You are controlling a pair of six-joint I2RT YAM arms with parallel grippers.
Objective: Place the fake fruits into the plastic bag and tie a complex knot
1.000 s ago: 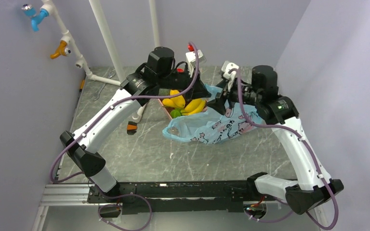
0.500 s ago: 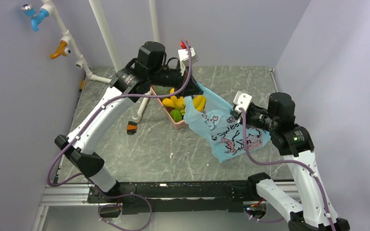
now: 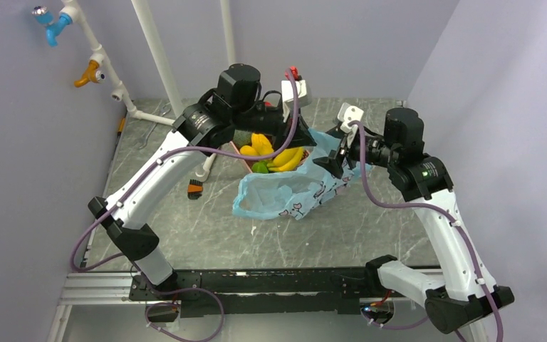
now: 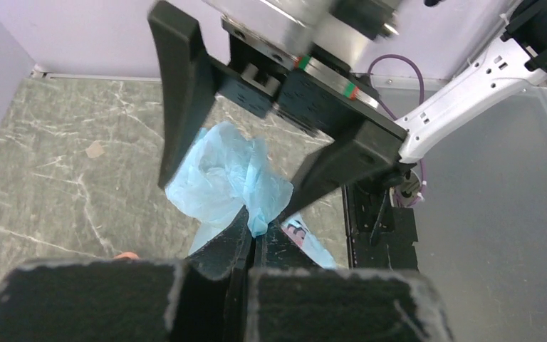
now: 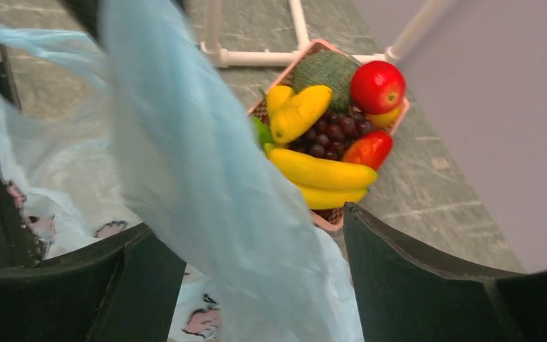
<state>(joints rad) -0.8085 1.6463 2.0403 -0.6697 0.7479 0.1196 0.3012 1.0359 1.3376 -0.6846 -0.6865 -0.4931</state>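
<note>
As I read it from the near edge: the plastic bag hangs from my left gripper above the desk about midway across. Its body runs from near-left to far-right, and I see no fruit in it and no knot begun.
Right side, further in: my right gripper has its jaws wide. A loose sheet of bag film hangs between them with nothing pinched.
Left side, just beyond: my left gripper has its jaws closed on a tuft of the bag's far edge, held up off the desk.
Far of the bag: the pink basket sits just beside the bag's far-left side, and the fake fruits are all in it.
Contents: bananas lie nearest my right jaws. Behind them are the grapes and mango, then the melon and apple farthest.
Direction: from my open right jaws the fruit lies ahead, far and left, behind the hanging film.
Long axis: the front bananas lie roughly along my closing line, so I judge a wrist turn is needed to grip across them.
Nearer arm: the left arm is nearer, but it is busy holding the bag, so I judge the pick falls to the right.
</note>
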